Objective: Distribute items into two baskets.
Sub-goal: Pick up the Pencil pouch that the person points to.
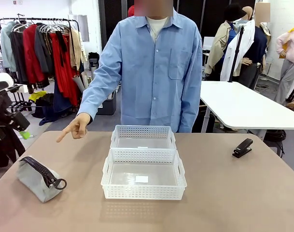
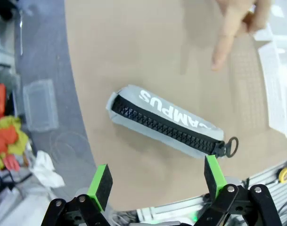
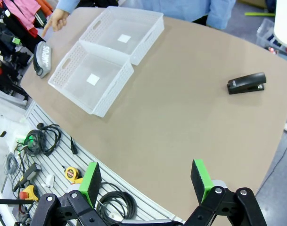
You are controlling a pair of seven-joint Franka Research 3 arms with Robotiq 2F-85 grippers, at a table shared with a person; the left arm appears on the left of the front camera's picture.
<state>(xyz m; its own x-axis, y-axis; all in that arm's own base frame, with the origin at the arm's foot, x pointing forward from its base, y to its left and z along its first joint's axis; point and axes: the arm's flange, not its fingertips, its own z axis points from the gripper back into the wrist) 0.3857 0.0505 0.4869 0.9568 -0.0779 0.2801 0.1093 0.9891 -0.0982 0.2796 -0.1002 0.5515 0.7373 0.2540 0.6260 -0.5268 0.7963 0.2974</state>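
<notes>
A grey pouch [image 1: 38, 179] with a black zip lies at the table's near left; in the left wrist view the pouch [image 2: 168, 120] shows white "CAMPUS" lettering. My left gripper [image 2: 157, 183] hangs open above it, apart from it. A small black stapler [image 1: 243, 148] sits at the right of the table; the stapler [image 3: 247, 83] lies far beyond my open right gripper [image 3: 145, 178]. Two white perforated baskets stand mid-table, the near basket [image 1: 143, 191] and the far basket [image 1: 143, 132], both empty. The person's hand [image 1: 75, 128] points down toward the pouch side.
A person in a blue shirt [image 1: 151, 67] stands at the far side. A second white table [image 1: 243, 104] stands behind at the right. Tools and cables [image 3: 42, 141] lie on a slatted shelf below the near table edge.
</notes>
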